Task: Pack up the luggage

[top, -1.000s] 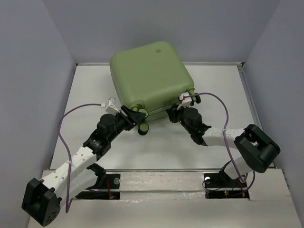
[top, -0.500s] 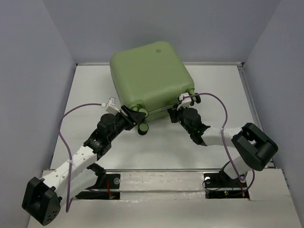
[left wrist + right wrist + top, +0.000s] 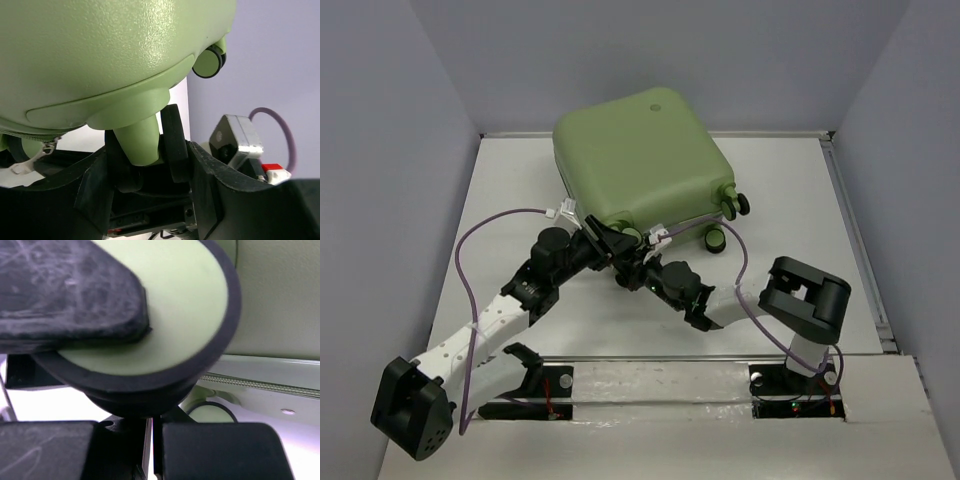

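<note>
The light-green luggage (image 3: 640,160) lies closed at the back of the white table (image 3: 800,200), its wheeled end toward the arms. My left gripper (image 3: 610,243) is at its near left corner, shut on a green-and-black wheel (image 3: 172,145) that sits between the fingers (image 3: 205,185). My right gripper (image 3: 642,272) is just right of it, below the same corner. In the right wrist view that wheel (image 3: 175,305) fills the frame, with the left gripper's black pad pressed on its face. The right gripper (image 3: 152,440) is shut, with nothing between its jaws.
Two more wheels (image 3: 715,240) (image 3: 738,203) stick out at the luggage's near right corner. Grey walls close in the table on the left, right and back. Purple cables (image 3: 470,240) loop off both wrists. The right arm's elbow (image 3: 805,295) stands at the near right.
The right arm has swung left from the luggage's right wheels to beside the left gripper, and its jaws have closed. The luggage has hardly moved; the right gripper's leaving has bared its right wheels.
</note>
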Tool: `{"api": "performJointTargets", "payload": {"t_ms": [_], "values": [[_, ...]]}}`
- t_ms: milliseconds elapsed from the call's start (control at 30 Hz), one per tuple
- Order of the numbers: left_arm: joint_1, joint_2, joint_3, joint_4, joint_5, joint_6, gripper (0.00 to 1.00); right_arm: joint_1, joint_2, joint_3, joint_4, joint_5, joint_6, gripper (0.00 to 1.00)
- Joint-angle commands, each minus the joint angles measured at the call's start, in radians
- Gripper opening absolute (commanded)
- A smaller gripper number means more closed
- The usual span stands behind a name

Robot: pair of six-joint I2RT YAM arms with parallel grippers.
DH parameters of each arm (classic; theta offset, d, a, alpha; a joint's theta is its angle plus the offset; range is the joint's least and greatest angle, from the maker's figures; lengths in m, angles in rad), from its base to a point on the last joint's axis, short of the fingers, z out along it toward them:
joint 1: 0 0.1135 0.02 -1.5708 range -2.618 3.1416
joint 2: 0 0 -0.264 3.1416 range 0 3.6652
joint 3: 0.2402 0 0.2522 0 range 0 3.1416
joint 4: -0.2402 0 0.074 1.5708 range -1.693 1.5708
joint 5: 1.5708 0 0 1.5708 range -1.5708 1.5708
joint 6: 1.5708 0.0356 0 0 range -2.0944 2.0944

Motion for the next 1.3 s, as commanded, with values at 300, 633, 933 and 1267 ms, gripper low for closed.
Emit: {"api": "performJointTargets", "payload": {"t_ms": [300, 633, 933, 1267], "values": [[-0.045, -0.057, 0.082, 0.509, 0.1, -0.092, 0.06, 0.152, 0.26, 0.159, 0.541, -0.255, 0.252, 0.07], [-0.042, -0.154, -0.069, 0.414, -0.002, -0.046, 0.28, 0.152, -0.347, -0.245, -0.147, 0.135, 0.166, 0.85], [-0.04, -0.165, -0.078, 0.402, -0.014, -0.043, 0.65, -0.031, -0.467, -0.05, -0.448, -0.001, 0.056, 0.91], [-0.04, -0.163, -0.087, 0.394, -0.005, -0.055, 0.81, -0.031, -0.32, 0.116, -0.384, -0.055, -0.013, 0.92]]}}
